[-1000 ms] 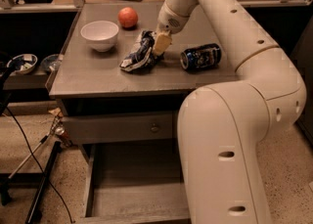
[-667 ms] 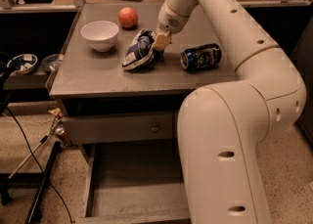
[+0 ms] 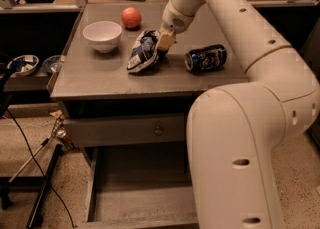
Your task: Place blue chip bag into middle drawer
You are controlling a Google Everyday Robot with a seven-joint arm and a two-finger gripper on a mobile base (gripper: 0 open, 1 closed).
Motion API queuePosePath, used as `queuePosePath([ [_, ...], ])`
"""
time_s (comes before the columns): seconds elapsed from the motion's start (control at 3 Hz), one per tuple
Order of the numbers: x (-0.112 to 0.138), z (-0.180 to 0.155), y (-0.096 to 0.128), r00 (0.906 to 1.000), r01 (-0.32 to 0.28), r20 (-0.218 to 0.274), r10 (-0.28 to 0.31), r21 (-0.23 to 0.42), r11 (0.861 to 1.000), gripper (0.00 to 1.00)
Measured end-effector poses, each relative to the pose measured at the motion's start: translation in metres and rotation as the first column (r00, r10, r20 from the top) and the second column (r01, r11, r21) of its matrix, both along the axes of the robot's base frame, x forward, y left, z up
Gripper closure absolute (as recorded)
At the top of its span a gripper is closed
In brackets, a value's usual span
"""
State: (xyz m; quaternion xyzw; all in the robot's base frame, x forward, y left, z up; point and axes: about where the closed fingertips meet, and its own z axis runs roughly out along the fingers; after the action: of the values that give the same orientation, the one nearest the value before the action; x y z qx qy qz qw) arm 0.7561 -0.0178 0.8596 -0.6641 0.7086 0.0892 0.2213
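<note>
On tabletop (image 3: 100,80) between bowl (image 3: 102,35) and can (image 3: 206,58), gripper (image 3: 164,42) pinching blue chip bag (image 3: 142,53), middle drawer (image 3: 142,193) open below

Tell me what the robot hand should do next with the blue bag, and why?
Probably lift straight up. The gripper pinches the crumpled dark blue foil chip bag, whose bottom touches the grey tabletop; the grey wooden drawer lies open below.

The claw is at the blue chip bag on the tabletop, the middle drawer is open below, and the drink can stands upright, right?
Not quite: the camera view shows the drink can lying on its side, not upright. The claw is at the blue chip bag on the tabletop, and the middle drawer is open below.
</note>
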Motion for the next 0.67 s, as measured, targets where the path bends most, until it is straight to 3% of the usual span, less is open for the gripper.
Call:
queuePosePath([
  [0.33,-0.006,0.020,-0.006,0.9988,0.016,0.045,-0.017,0.008,1.000,1.00],
  [0.67,-0.033,0.055,-0.022,0.9890,0.054,0.137,-0.058,0.031,0.998,1.00],
])
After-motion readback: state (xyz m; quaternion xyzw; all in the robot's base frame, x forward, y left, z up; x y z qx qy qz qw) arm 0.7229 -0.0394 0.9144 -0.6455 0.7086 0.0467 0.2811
